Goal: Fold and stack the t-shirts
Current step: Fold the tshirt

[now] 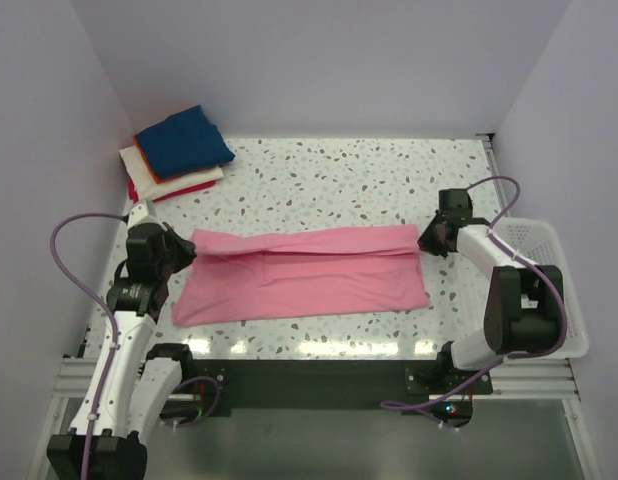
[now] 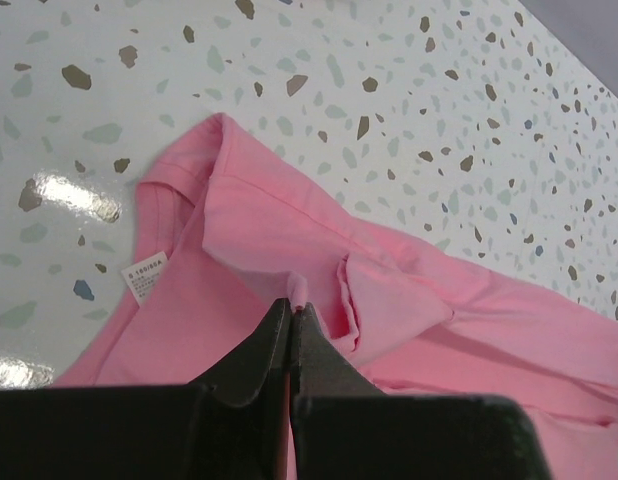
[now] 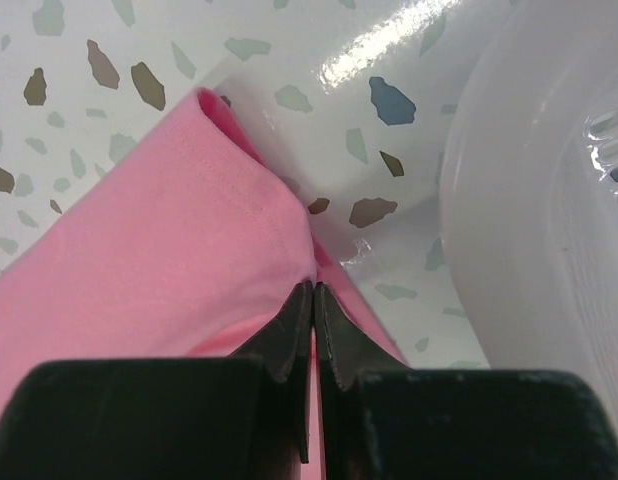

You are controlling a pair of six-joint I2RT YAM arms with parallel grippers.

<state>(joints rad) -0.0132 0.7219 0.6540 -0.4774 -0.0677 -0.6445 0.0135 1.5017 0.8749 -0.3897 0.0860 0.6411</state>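
A: Where does the pink shirt (image 1: 304, 272) lie?
B: Between the arms, long axis running 9 to 3 o'clock. The folded stack (image 1: 179, 150) sits at 11 o'clock.
A: And the jaws?
B: The left gripper (image 2: 292, 315) pinches its 9 o'clock end, and the right gripper (image 3: 314, 300) its 3 o'clock end. Both are clamped on cloth.

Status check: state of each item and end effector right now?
Pink t-shirt: folded lengthwise, lying flat, pinched at both ends.
Folded t-shirts: stacked, far left corner, navy on top.
Left end effector: shut on pink t-shirt.
Right end effector: shut on pink t-shirt.
Basket: upright, at right edge.
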